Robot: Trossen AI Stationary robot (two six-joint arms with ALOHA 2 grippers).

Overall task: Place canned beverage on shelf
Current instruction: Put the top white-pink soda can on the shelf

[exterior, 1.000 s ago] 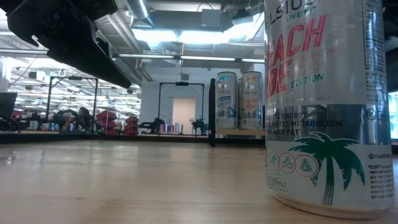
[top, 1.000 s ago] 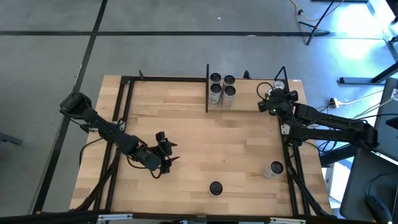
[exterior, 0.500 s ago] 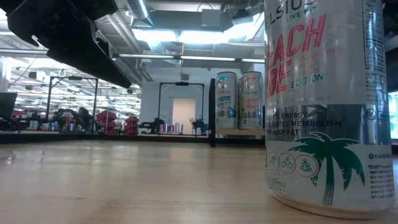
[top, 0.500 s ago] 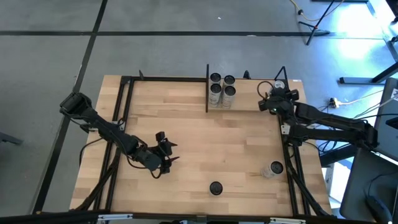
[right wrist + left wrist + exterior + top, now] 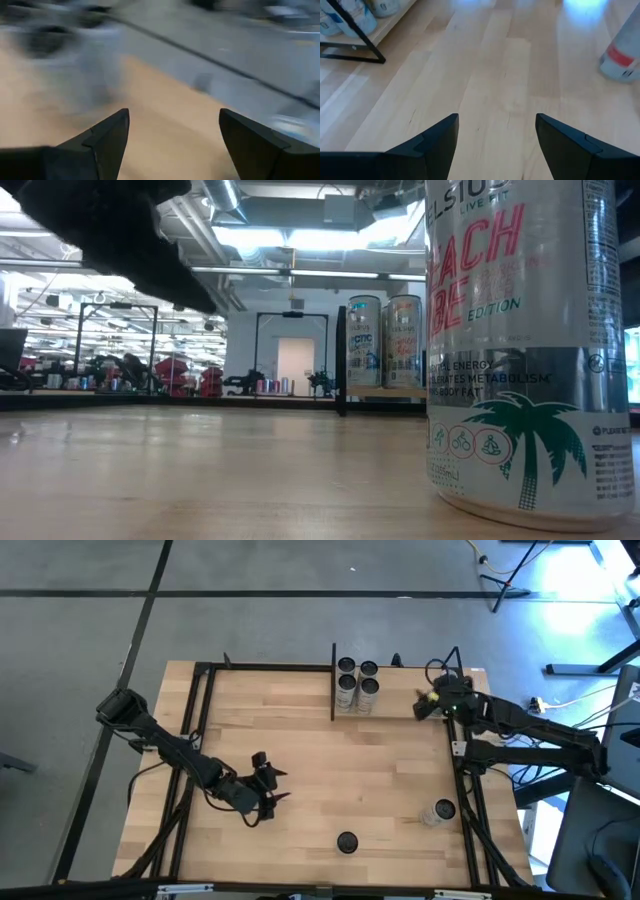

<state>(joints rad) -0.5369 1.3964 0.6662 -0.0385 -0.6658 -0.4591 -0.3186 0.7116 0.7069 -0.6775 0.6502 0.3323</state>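
The right gripper (image 5: 428, 703) sits at the upper right of the high view, by the right end of the shelf (image 5: 395, 700); its own camera shows dark, wedge-shaped fingers (image 5: 107, 137) spread wide with nothing between them. The left gripper (image 5: 266, 789) hangs over the lower left of the table (image 5: 300, 760), fingers (image 5: 440, 137) also parted and empty above pale, smooth wood planks.

Four cans (image 5: 357, 686), cylindrical with dark tops, stand clustered on the shelf against its thin black post. One dark-topped can (image 5: 347, 842) stands at the bottom centre of the table, printed with a teal palm in the low view. Another can (image 5: 438, 812) stands at lower right.
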